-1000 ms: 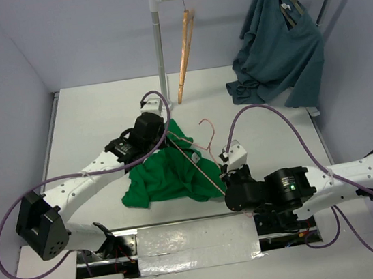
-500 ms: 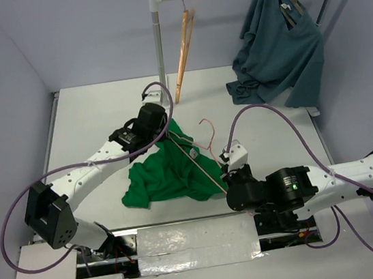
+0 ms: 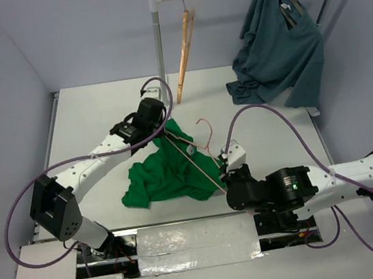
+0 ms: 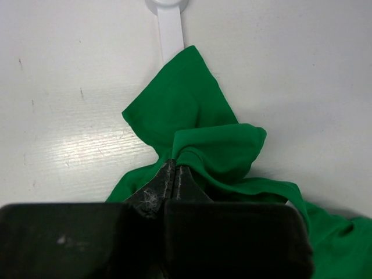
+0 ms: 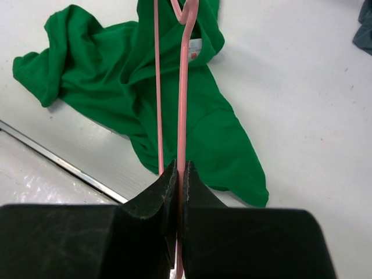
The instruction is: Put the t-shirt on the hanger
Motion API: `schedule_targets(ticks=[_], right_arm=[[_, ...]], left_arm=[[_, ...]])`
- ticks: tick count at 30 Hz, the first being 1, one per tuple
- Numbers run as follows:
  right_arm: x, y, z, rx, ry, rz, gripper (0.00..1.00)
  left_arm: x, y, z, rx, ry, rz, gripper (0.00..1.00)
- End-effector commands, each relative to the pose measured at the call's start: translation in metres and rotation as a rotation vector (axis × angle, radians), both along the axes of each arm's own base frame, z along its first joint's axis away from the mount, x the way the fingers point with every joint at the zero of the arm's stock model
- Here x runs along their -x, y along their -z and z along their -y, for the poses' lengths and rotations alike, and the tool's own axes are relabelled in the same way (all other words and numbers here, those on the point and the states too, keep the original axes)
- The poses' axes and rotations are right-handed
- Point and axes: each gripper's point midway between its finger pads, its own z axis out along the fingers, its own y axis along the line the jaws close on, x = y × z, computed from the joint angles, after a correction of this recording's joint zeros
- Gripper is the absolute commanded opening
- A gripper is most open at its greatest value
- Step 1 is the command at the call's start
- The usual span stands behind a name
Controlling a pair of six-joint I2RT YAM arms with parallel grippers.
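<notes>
The bright green t-shirt (image 3: 167, 173) lies crumpled on the white table, its white neck label (image 5: 193, 49) showing in the right wrist view. My left gripper (image 3: 160, 130) is shut on a bunched fold at the shirt's far edge (image 4: 200, 142), close to the rack's base. My right gripper (image 3: 224, 184) is shut on the thin pink wire hanger (image 3: 195, 153) and holds it over the shirt, hook pointing away. In the right wrist view the hanger's two wires (image 5: 182, 99) run up from the jaws across the green cloth (image 5: 104, 75).
A garment rack (image 3: 157, 40) stands at the back with a tan wooden hanger (image 3: 185, 53) and a dark teal shirt (image 3: 278, 48) on a dark hanger. The rack's white foot (image 4: 168, 23) lies just beyond the left gripper. A taped metal strip (image 3: 197, 245) runs along the near edge.
My left gripper has moved toward the back and slightly right, pulling the shirt's far edge with it. The right gripper and hanger have hardly moved.
</notes>
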Motion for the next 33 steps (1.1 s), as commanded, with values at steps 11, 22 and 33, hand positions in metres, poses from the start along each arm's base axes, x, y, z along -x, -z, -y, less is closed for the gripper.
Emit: schedule_targets(ticks=[11,22,33], right_arm=[[-0.008,-0.019,-0.02,-0.062,0.036,0.067,0.0],[0.0,-0.028,-0.043,-0.148,-0.075,0.077,0.0],[-0.006,-0.084,-0.051,-0.417,-0.143,0.276,0.0]], left_arm=[[0.024,-0.06,0.032,0.217,0.162,0.108,0.0],[0.059,-0.122,0.026,0.218,0.212,0.236,0.0],[0.128,-0.185,0.09,0.397,0.598,0.366,0.0]])
